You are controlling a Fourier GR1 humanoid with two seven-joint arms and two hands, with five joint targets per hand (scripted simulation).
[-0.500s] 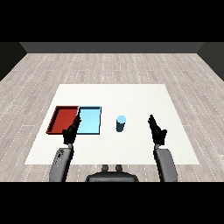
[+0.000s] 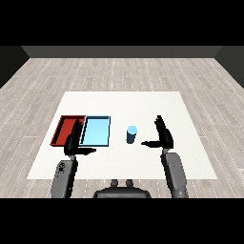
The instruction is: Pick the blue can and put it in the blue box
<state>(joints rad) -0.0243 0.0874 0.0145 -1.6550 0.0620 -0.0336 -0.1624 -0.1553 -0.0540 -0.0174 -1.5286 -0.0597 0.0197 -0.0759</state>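
A blue can (image 2: 131, 134) stands upright on the white table (image 2: 143, 102), a little toward the near edge and close to the table's middle line. It stands free, with nothing touching it.

Just to its left lies the light blue tray (image 2: 96, 131), with a narrow strip of table between the two. The red tray (image 2: 65, 128) lies against the blue tray's left side, nearer the table's left edge.

The right hand (image 2: 162, 134) hovers just right of the can, fingers straight and pointing away from the robot, thumb stretched sideways toward the can without reaching it. The left hand (image 2: 75, 141) is likewise spread and holds nothing; it sits over the seam between the two trays, near their front edge, and hides part of the red tray, including its right wall. Whether it touches them is impossible to tell.

Both grey forearms rise from the near edge of the table; their lower ends are cut off by the bottom of the view.

The table is a plain white rectangle. Around it spreads a floor of pale grey wood planks (image 2: 124, 71), ending at a dark wall (image 2: 124, 51) far behind.
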